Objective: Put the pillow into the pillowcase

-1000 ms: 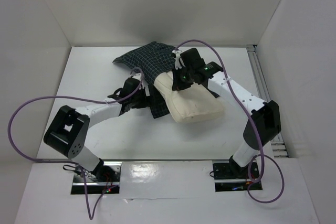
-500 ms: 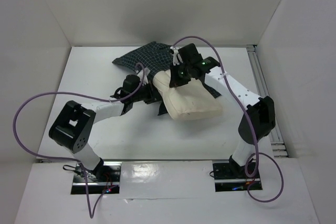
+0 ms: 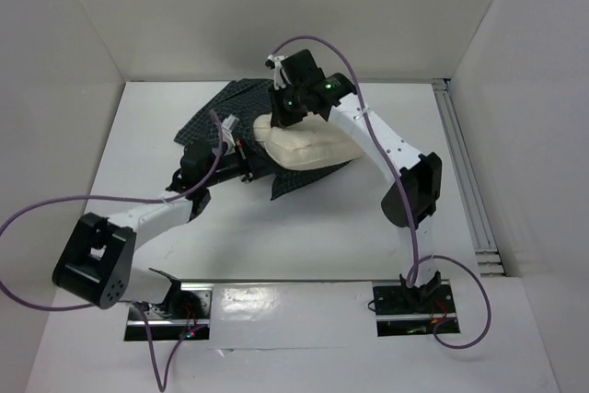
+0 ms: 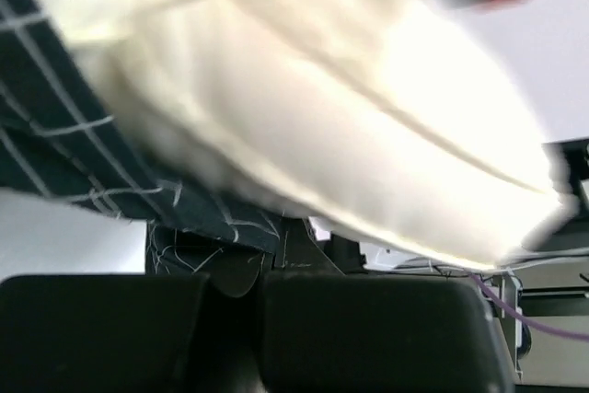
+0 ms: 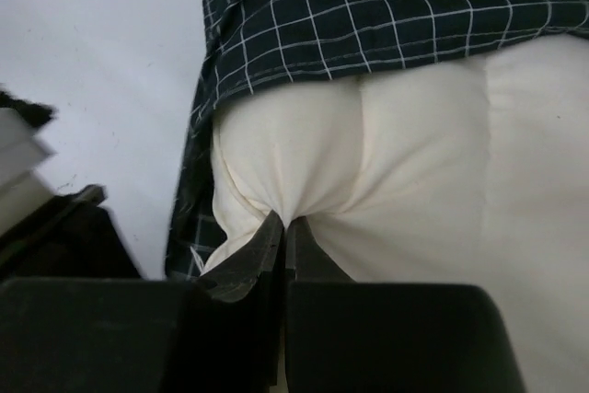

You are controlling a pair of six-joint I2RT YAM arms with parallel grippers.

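The pillow (image 3: 308, 146) lay at centre frame in the top view, on the lower flap of the pillowcase (image 3: 207, 117). Its left end was tucked just under the checked cloth. The right gripper (image 5: 283, 232) had its fingers closed tight on a small fold of the pillow's leading end. In the blurred left wrist view, the left gripper (image 4: 235, 287) appeared to be clamped on the pillowcase's frayed hem.

That thin pinch looked likely to slip if the stuffing dragged. If the hem pulled free, the mouth would probably collapse and the pillow would shove the case along instead of entering.

The pillow's long axis ran left to right across the frame, dipping slightly to the right. Its gripped end pointed up-left into the case.
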